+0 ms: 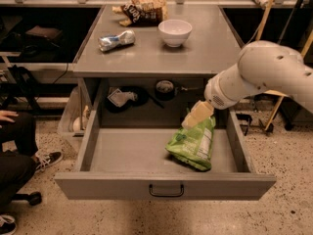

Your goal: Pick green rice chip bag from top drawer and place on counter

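We are in the approach step. The gripper point(191, 121) hangs inside the open drawer point(122, 186), over its right half, and meets the upper edge of the green bag point(193, 143). The fingers point(201, 112) are still open at that edge, so we judge the bag is not yet pinched, though the contact itself is partly hidden by the crinkled top.

The green bag is in the drawer, near the right edge and closer to the front-right corner. Its lower end rests on the drawer floor while its upper end tilts up toward the gripper.

The next move calls for lowering onto the bag and closing the fingers, then a straight lift until the bag clears the drawer's right wall and the front edge of the surface point(146, 58) above. It should then travel back and up over that edge and set down on a bare patch. The front half of the surface looks the safest target. A loose pinch on thin crinkly film could slip, so we would raise it slowly.

We count one green bag, one drawer pulled out and one gripper. Three things sit on the surface:
- one white bowl point(175, 32) toward the back, right of centre
- one brown chip bag point(146, 6) at the back edge
- one crushed silvery can point(116, 39) near the left edge
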`<state>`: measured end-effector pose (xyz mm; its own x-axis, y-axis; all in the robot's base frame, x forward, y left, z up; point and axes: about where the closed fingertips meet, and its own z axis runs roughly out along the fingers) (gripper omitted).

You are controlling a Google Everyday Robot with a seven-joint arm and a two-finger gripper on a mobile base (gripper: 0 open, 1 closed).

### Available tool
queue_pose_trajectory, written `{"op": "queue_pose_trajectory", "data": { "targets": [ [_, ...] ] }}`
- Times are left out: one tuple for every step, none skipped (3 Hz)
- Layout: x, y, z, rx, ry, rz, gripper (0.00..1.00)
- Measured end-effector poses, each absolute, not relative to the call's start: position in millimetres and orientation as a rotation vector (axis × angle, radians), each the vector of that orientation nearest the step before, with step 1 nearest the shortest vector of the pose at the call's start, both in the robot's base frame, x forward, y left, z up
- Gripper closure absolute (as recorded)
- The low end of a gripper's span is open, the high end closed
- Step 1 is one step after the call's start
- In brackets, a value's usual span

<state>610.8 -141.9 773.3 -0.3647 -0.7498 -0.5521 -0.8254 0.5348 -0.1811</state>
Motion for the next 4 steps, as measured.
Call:
{"op": "queue_pose_trajectory", "data": {
  "targets": [
    [612.8, -148.3, 718.1, -1.238, 2.264, 0.214, 0.0],
    [612.9, -166.3, 671.0, -1.207, 2.344, 0.197, 0.0],
    [612.9, -166.2, 671.0, -1.207, 2.344, 0.197, 0.0],
    [613.4, -135.7, 641.4, -1.268, 2.322, 0.324, 0.0]
  ]
}}
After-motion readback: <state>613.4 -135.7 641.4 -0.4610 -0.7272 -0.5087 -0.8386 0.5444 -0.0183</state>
